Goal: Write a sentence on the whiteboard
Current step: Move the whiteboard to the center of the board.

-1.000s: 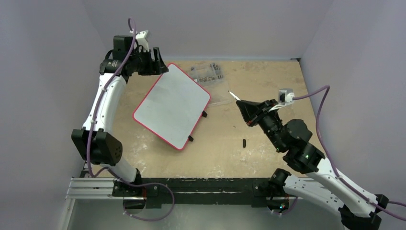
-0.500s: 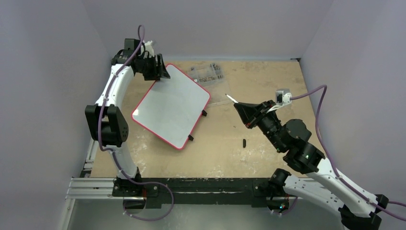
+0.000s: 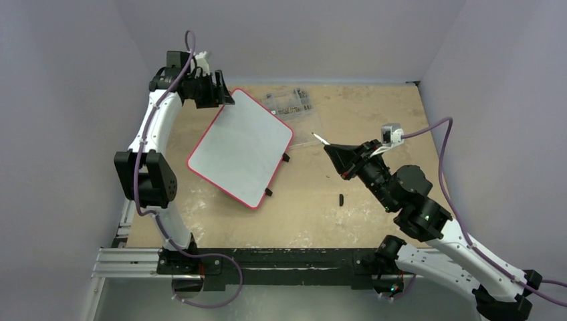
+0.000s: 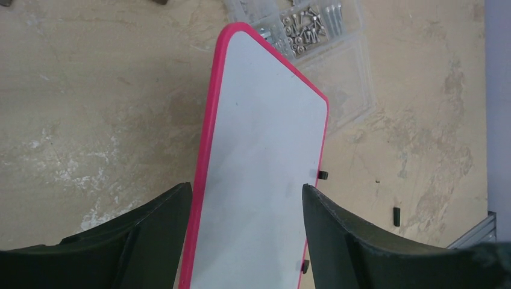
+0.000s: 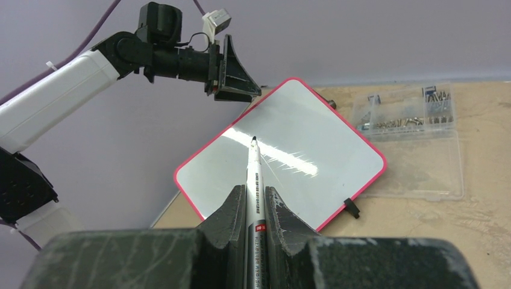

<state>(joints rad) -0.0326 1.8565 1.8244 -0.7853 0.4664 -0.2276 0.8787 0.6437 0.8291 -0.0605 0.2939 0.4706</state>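
The whiteboard [image 3: 241, 147] has a red rim and a blank white face, and no sentence shows on it. It appears tilted: its near-right edge rests on two black feet [image 3: 285, 158] and its far-left edge looks raised. My left gripper [image 3: 226, 97] is up by the board's far corner. Its jaws stand wide open over the board [image 4: 259, 138], and the left finger [image 4: 163, 235] overlaps the rim. I cannot tell whether it touches. My right gripper [image 5: 254, 191] is shut on a white marker [image 5: 253, 168], whose bare tip points at the board [image 5: 289, 150] from the right.
A clear plastic box of small parts [image 3: 291, 101] lies just past the board's far-right edge. A small black cap [image 3: 341, 198] lies on the table in front of the right gripper. Purple walls close in the left, far and right sides.
The left arm's elbow has swung up and its gripper has shifted a little near the board's far corner. The right gripper has crept left toward the board with the marker.
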